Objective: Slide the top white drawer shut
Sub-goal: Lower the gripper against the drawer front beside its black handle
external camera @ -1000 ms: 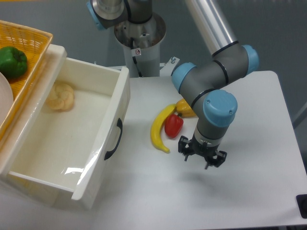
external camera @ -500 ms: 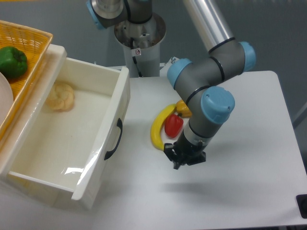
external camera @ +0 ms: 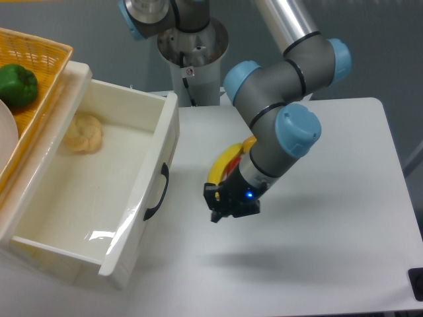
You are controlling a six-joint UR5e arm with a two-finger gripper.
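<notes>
Overhead, the end effector (external camera: 221,208), spread unclear, hangs above the white table (external camera: 344,198); grey wall (external camera: 377,39) behind.

My arm is bent at the elbow, wrist angled down-left, gripper (external camera: 221,206) hovering well above the table; I can't see its jaws' gap.

1 top white drawer (external camera: 99,191) at left, w/ 1 black handle (external camera: 156,192) and 1 bread roll (external camera: 83,134) inside. 1 yellow basket (external camera: 39,59) far left, 1 green pepper (external camera: 16,84) in it. 1 banana (external camera: 221,164) mid-table. 1 gripper (external camera: 221,206).
</notes>
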